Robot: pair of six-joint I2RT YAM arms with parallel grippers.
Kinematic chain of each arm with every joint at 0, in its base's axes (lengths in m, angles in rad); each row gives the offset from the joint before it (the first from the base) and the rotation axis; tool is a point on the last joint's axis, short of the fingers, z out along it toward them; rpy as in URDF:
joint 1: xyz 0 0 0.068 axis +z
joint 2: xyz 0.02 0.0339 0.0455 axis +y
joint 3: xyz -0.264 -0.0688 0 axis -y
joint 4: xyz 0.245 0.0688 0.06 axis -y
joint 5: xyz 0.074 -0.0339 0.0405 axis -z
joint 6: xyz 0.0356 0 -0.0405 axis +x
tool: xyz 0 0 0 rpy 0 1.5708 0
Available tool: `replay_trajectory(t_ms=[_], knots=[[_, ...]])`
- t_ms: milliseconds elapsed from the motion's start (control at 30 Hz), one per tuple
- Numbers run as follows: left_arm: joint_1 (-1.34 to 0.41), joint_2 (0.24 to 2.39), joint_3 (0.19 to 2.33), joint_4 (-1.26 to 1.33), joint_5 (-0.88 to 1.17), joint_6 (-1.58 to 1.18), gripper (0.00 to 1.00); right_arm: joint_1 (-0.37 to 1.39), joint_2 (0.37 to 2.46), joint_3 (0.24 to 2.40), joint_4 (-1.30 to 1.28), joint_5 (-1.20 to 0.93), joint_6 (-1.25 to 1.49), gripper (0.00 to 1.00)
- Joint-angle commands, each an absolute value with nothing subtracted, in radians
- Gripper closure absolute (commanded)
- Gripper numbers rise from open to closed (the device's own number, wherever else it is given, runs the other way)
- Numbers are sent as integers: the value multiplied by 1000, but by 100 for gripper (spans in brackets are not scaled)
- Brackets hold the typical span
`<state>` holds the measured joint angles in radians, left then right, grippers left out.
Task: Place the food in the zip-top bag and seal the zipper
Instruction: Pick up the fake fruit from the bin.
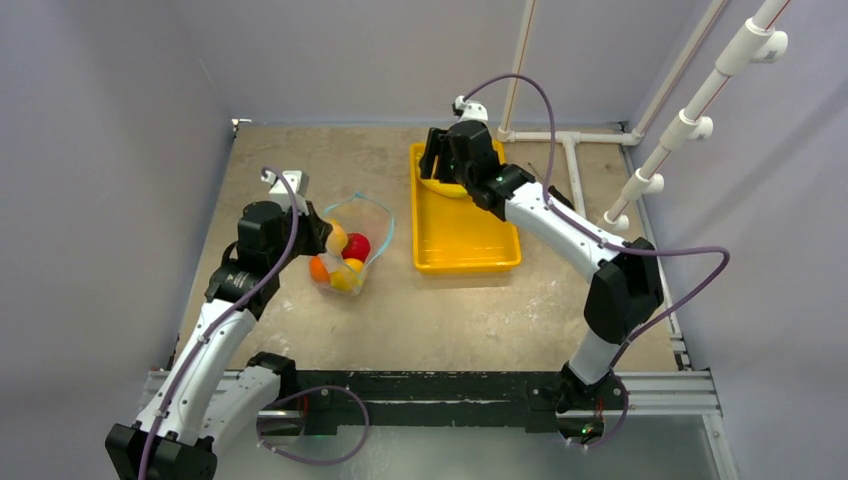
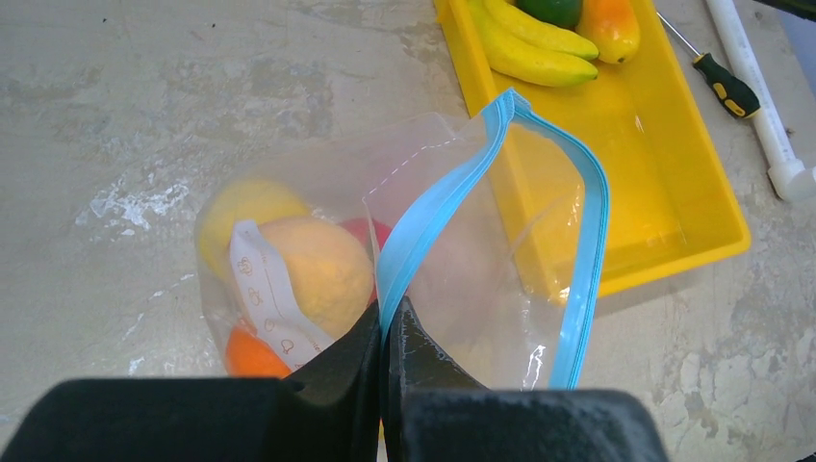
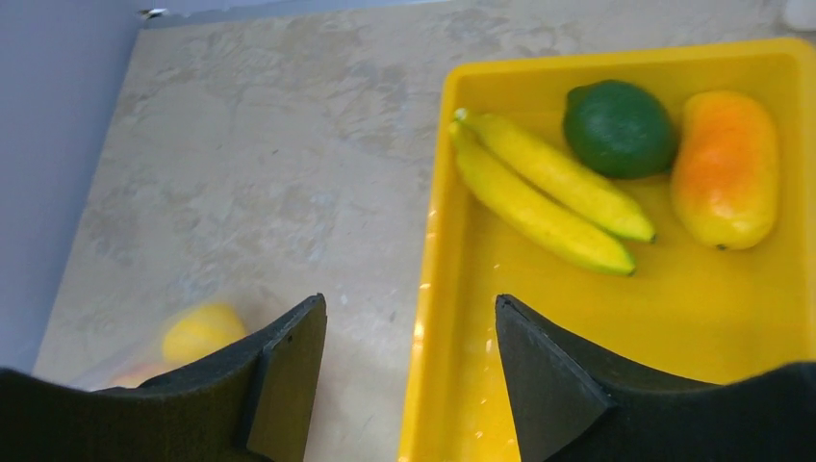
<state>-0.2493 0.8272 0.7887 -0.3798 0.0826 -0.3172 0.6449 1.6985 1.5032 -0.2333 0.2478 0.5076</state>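
A mottled beige counter (image 1: pixel 560 310) lay enclosed by pale lilac-grey walls (image 1: pixel 100 150), with both arms reaching in from its near edge.

The left jaws were clenched tight on the thin teal-blue zipper (image 2: pixel 435 210) of the clear, floppy plastic zip-top bag (image 2: pixel 462 289), pinching the near side of the strip. The far side of the strip bowed away, so the bag's mouth gaped towards the tray. The bag sat on the counter left of the tray. Inside it lay some of the food, bunched together: a pale orange peach (image 2: pixel 322 274), a round yellow lemon (image 2: pixel 245 207) behind it, a red apple (image 2: pixel 370 231) partly hidden, and an orange (image 2: pixel 252 354) low against the plastic.

The right jaws were released, spread wide with nothing between them. They hung above the far end of the yellow rectangular plastic tray (image 1: pixel 470 245), one finger over the counter and the other over the tray.

The rest of the food lay in that far end: two long yellow bananas (image 3: pixel 548 192) side by side, a dark green avocado (image 3: pixel 619 128) just beside them, and an orange-yellow mango (image 3: pixel 726 168) next to the avocado.

A screwdriver with a black-and-yellow handle (image 2: pixel 726 85) and a white plastic pipe (image 2: pixel 760 106) lay on the counter beyond the tray's right side.
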Motion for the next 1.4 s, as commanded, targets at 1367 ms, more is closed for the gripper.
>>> replay_trajectory(t_ms=[1367], knots=[[-250,848,789,-344,84,-299,100,441,2353,2069,-247,405,176,2]])
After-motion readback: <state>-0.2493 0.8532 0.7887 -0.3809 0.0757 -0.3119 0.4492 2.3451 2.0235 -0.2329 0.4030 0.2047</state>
